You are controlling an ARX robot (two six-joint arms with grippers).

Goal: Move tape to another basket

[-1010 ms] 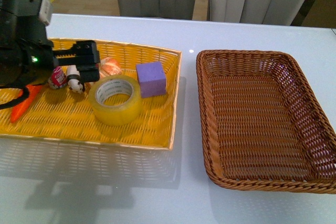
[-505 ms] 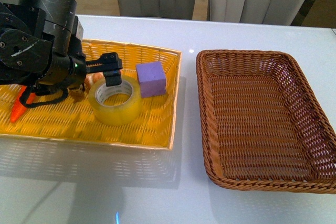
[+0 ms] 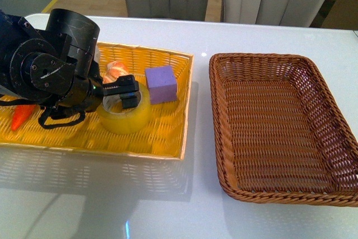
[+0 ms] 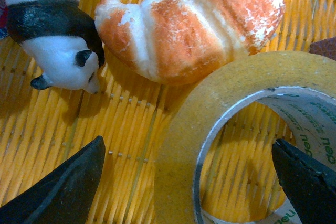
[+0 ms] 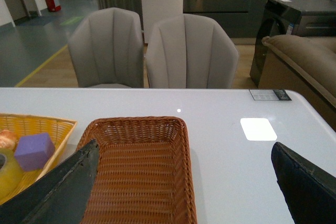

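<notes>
The tape, a yellowish roll with a white core, lies flat in the yellow basket. My left gripper hangs open just over it. In the left wrist view one finger is outside the tape and the other over its hole, so the left gripper straddles one wall of the roll. The dark brown wicker basket stands empty to the right. My right gripper is open, held level short of the brown basket, and is out of the front view.
A purple block sits right beside the tape. A croissant and a panda figure lie close behind the roll. An orange carrot is at the yellow basket's left end. Chairs stand past the table's far edge.
My left arm has swung right and down, from over the toys at the left to directly over the tape. The tape and both baskets have stayed put.
</notes>
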